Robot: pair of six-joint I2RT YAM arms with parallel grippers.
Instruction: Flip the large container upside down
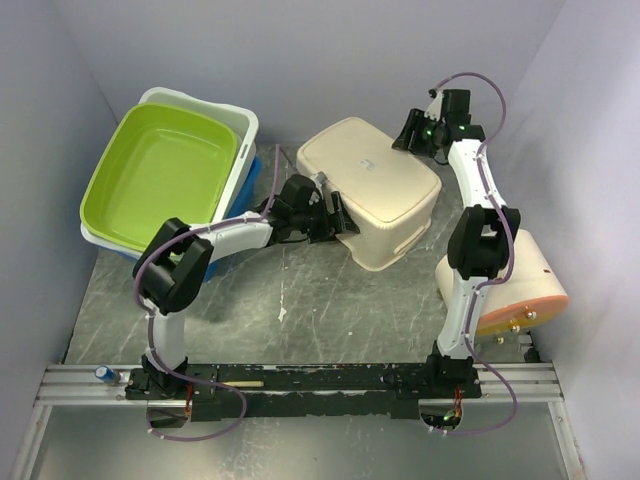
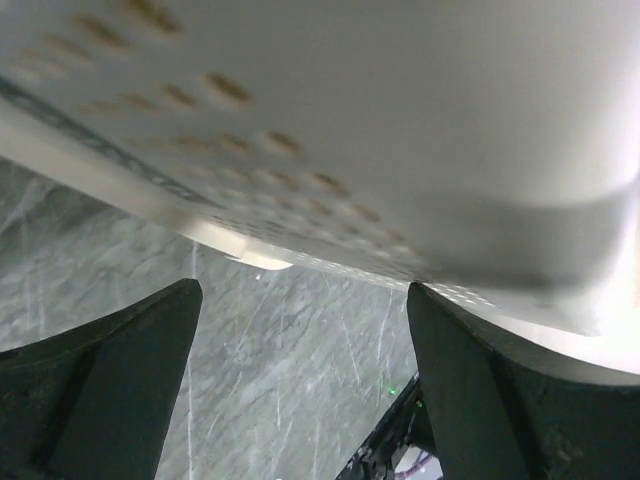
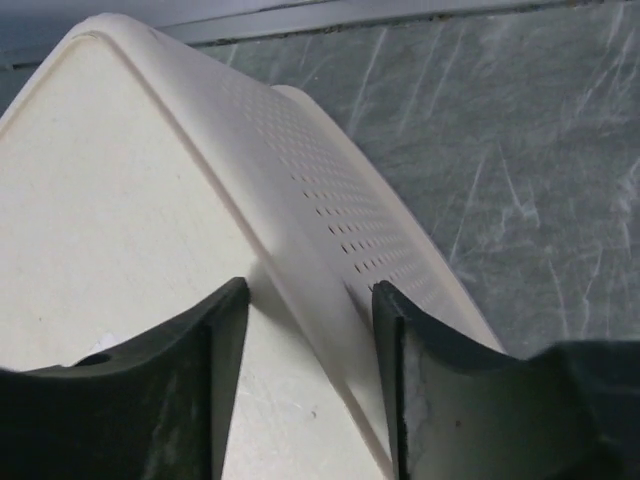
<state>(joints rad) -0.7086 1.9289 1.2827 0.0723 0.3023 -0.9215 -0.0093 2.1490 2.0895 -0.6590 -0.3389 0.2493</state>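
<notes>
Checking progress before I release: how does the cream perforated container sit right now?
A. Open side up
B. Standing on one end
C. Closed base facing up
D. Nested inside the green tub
C: in the top view the cream perforated container shows its flat closed base to the overhead camera, with a small sticker on it, and no opening is visible.

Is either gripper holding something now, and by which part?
The left gripper is open beside the large container and holds nothing. The right gripper straddles the edge of its base, but a firm hold cannot be told.
</notes>
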